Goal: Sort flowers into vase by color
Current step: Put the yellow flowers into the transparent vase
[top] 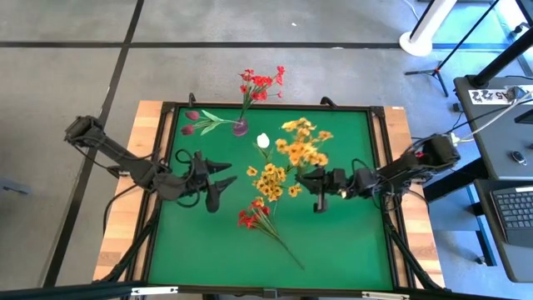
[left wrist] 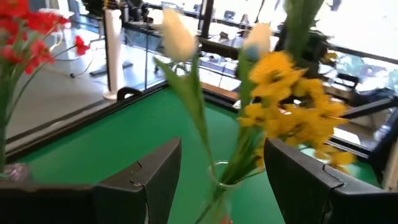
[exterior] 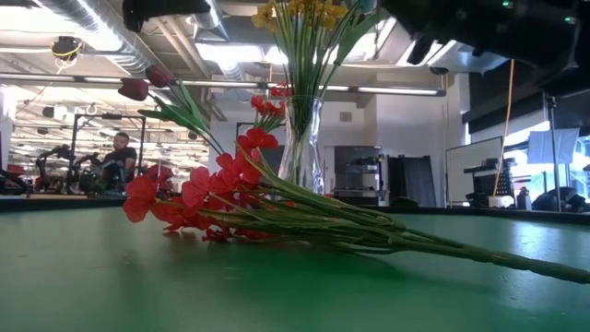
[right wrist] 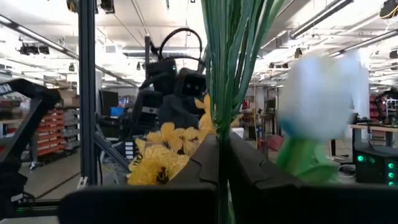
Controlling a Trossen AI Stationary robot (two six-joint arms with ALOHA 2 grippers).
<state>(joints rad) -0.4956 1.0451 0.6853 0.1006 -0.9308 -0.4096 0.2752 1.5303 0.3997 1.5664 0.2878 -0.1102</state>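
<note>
A yellow-orange spray (top: 303, 143) stands upright over the table's middle, with my right gripper (top: 311, 179) shut on its green stems. More yellow blossoms (top: 270, 180) and a white bud (top: 263, 141) rise from a glass vase (exterior: 300, 148). A red spray (top: 254, 217) lies flat on the green mat near the front, stem toward the near right. Red blossoms (top: 260, 85) and dark red buds (top: 191, 122) stand in a small vase (top: 240, 127) at the far edge. My left gripper (top: 221, 175) is open, left of the glass vase, pointing at it (left wrist: 221, 180). My right gripper pinches the bundle of green stems (right wrist: 225, 106) between its two fingers (right wrist: 202, 158), coming in level from the table's right side, across the stems. The stems stand upright and rise above the fingers. Their lower ends are hidden below the fingers.
A raised black frame (top: 266, 107) borders the green mat. Open mat lies near the front left and front right corners. Beyond the table are stands, a desk with a laptop (top: 516, 208) to the right, and a person (exterior: 120, 152) far off in the room.
</note>
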